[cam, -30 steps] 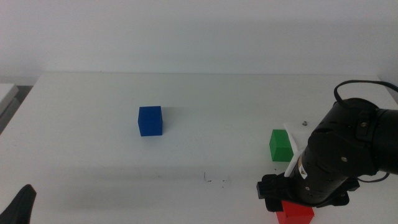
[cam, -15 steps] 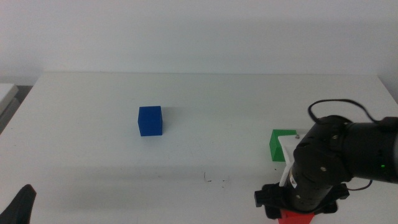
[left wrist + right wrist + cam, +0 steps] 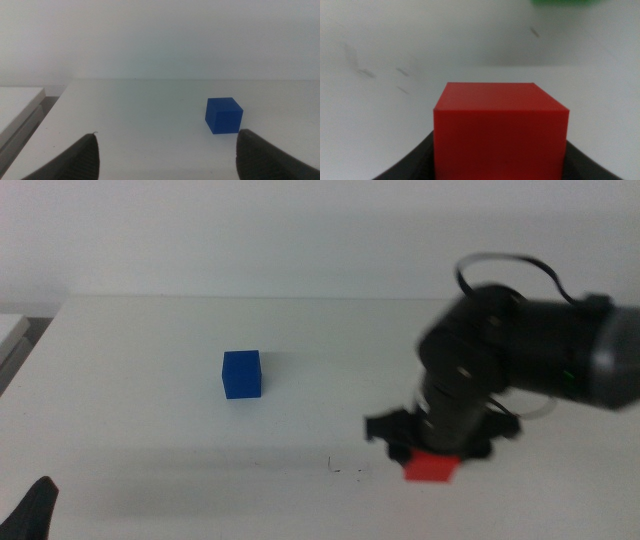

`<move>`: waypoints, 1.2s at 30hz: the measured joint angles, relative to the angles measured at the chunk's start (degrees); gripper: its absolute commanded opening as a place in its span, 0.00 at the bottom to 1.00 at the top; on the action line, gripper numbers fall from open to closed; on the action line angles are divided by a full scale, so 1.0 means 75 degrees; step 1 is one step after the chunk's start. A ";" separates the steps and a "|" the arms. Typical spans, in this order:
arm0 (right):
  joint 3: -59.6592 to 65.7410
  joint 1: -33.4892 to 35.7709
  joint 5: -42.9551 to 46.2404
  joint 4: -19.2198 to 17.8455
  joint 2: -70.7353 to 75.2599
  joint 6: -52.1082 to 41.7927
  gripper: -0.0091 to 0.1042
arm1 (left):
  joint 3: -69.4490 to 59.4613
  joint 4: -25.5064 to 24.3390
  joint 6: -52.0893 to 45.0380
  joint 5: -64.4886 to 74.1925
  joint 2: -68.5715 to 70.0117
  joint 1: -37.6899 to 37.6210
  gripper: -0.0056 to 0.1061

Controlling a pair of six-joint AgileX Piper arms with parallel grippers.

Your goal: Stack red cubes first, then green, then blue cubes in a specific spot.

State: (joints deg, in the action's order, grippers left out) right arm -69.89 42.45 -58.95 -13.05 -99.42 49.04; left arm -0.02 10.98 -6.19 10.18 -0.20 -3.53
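Observation:
My right gripper (image 3: 434, 452) is shut on the red cube (image 3: 432, 468), holding it right of the table's middle, near the front. The cube (image 3: 500, 129) fills the right wrist view, with the dark jaws on both sides of it. The blue cube (image 3: 241, 374) stands alone left of centre and also shows in the left wrist view (image 3: 223, 115). The arm hides the green cube in the middle view; only a green sliver (image 3: 562, 2) shows in the right wrist view. My left gripper (image 3: 34, 514) waits open at the front left corner, its jaws (image 3: 167, 150) wide apart.
Faint dark scuff marks (image 3: 346, 470) lie on the white table just left of the red cube. A white ledge (image 3: 10, 330) sits beyond the table's left edge. The right arm's cable (image 3: 505, 265) loops above its wrist.
The right arm has swung left and away from the table's front edge, carrying the red cube with it. It now covers the green cube. The left arm and blue cube have not moved.

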 measured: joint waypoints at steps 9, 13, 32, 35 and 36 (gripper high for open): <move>-0.2870 0.0349 -0.0454 0.0096 -0.2111 0.0254 0.11 | 0.0000 0.0000 0.0000 0.0000 0.0000 0.0000 0.89; -0.3573 0.0420 -0.0586 0.0148 -0.2684 0.0300 0.11 | 0.0000 0.0000 0.0000 0.0000 0.0000 0.0000 0.89; -0.3746 0.0420 -0.0641 0.0148 -0.3392 0.0507 0.82 | 0.0000 0.0000 0.0000 0.0000 0.0000 0.0000 0.89; -0.3746 0.0447 -0.0587 0.0130 -0.3355 0.0330 0.89 | 0.0000 0.0000 0.0000 0.0000 0.0000 0.0000 0.89; -0.3746 0.0468 -0.0587 0.0088 -0.3269 0.0311 0.89 | 0.0000 0.0000 0.0000 0.0000 0.0000 0.0000 0.89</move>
State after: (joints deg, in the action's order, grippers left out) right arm -97.99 45.97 -63.36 -12.39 -123.94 51.37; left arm -0.02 10.98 -6.19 10.18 -0.20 -3.53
